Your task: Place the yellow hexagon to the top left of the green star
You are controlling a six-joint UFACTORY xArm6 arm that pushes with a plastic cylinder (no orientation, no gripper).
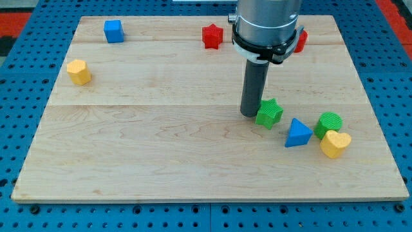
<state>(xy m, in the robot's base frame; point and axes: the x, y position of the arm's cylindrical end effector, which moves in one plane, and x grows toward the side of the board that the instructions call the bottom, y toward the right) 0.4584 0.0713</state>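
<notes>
The yellow hexagon (78,71) lies near the view's left edge of the wooden board, in the upper half. The green star (269,113) lies right of centre. My tip (250,115) rests on the board right against the star's left side, far to the right of the hexagon. The rod rises from there into the arm's grey housing at the view's top.
A blue triangle (297,133), a green cylinder (329,122) and a yellow heart (335,143) cluster right of the star. A blue cube (114,31) and a red star (212,36) lie near the top edge. A red block (300,40) is partly hidden behind the arm.
</notes>
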